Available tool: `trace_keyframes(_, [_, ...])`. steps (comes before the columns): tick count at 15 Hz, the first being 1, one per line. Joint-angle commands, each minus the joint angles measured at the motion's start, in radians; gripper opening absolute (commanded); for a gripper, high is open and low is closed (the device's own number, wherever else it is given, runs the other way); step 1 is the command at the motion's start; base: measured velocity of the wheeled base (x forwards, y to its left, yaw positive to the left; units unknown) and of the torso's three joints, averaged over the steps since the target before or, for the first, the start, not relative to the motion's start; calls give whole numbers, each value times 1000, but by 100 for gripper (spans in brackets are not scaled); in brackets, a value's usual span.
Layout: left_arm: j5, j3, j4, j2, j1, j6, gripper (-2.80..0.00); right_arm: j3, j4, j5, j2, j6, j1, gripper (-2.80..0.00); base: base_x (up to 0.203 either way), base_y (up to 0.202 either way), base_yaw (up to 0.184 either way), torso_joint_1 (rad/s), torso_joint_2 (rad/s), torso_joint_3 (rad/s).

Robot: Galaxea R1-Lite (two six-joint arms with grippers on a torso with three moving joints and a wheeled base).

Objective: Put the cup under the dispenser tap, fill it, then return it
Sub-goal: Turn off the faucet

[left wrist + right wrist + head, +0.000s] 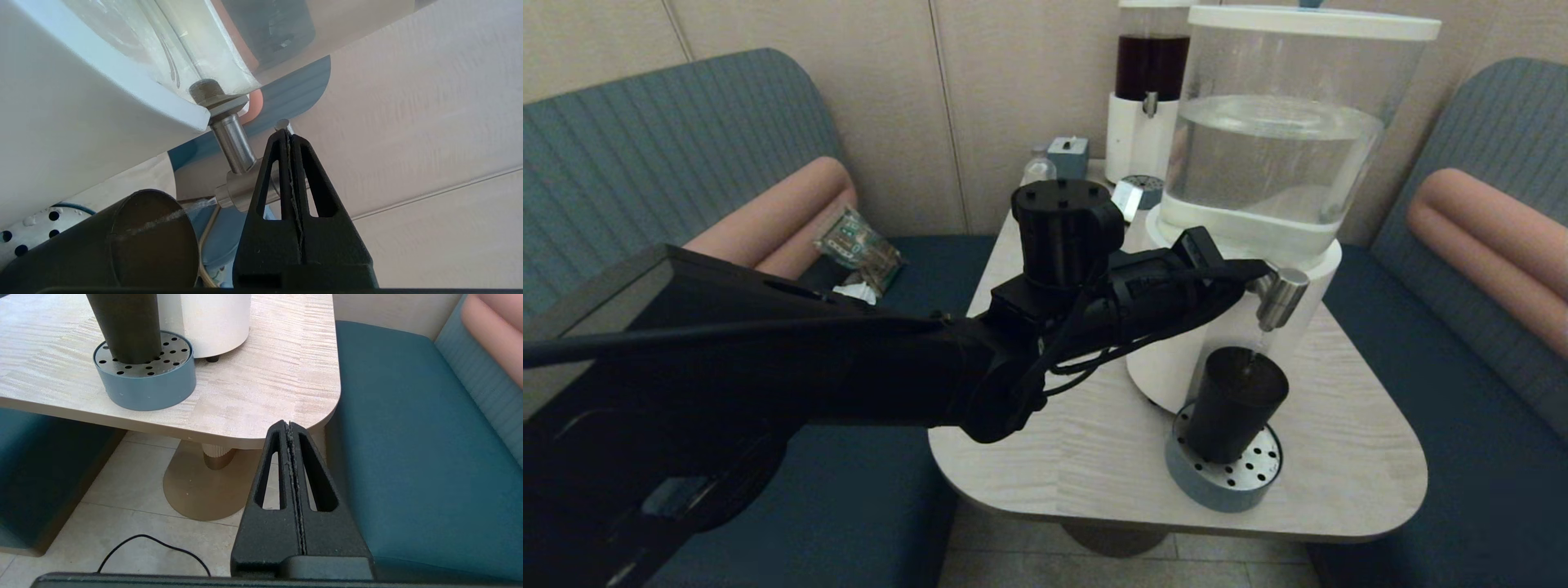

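Two arms, one at work. The left gripper (1245,269) reaches across the desk (1078,441) to the dispenser tap (1282,298), jaws pressed together with nothing between them, tips against the tap's lever end in the left wrist view; judged, it is pushing the valve open rather than grasping. A thin stream runs from the spout into the cup (1235,402), which stands upright on the perforated drip tray (1225,478) directly under the tap, touching the tray and just in front of the white dispenser base (1168,359). Placement makes sense: the mouth sits below the spout so the stream lands inside. The fill level is hidden. Tray sits near the desk's front edge, with bare desk to its left and right; the big tank (1274,155) overhangs above, so a lift has little headroom and the cup would likely need to slide forward or sideways first. Behind, a slimmer dark-liquid dispenser (1147,90) stands well apart. The right gripper (290,428) hangs parked off the desk's corner, above the floor beside the bench seat (408,437), jaws closed on nothing.
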State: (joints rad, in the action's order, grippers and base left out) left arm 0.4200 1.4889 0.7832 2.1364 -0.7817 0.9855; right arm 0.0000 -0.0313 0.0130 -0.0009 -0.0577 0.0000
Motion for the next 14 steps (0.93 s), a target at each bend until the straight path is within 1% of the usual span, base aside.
trace_keyframes(1, [2,10,4,13,-1,5,-280,15,-1,-1,1,-1,0,-280,0,0,0,0,0,0])
trace_keyframes(4, [3,36,2,26,-2,7,-280,14,-1,1,1,-1,0,-280,0,0,0,0,0,0])
trace_keyframes(10, [2,37,11,37,-7,7,-280,15,-1,1,1,-1,0,-280,0,0,0,0,0,0])
trace_keyframes(12, [-3,14,10,-11,-6,4,-280,14,-1,1,1,-1,0,-280,0,0,0,0,0,0])
trace_keyframes(14, [-10,-39,1,-110,-1,0,-280,15,-1,1,1,-1,0,-280,0,0,0,0,0,0])
